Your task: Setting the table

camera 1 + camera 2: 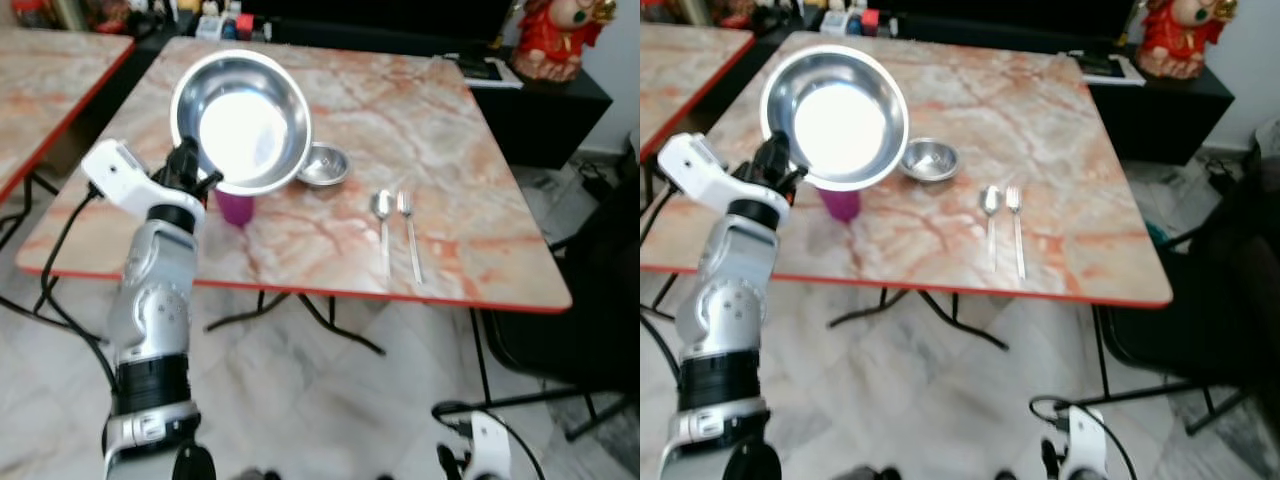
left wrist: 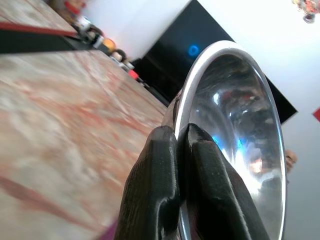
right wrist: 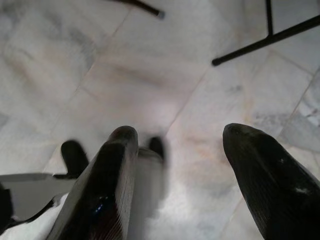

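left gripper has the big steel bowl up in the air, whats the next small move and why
Probably lower the large steel bowl flat onto bare table left of the spoon and fork. The left gripper pinches its rim, holding it tilted above the purple cup and beside the small bowl, so it should shift clear of those first.

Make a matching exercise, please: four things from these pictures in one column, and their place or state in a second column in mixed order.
Things:
1. large steel bowl
2. small steel bowl
3. spoon
4. right gripper

Places or states:
a. open, hanging over the floor
b. lying beside the fork
c. held up by its rim in the left gripper
d. standing on the table, near the middle

Pairs: 1-c, 2-d, 3-b, 4-a
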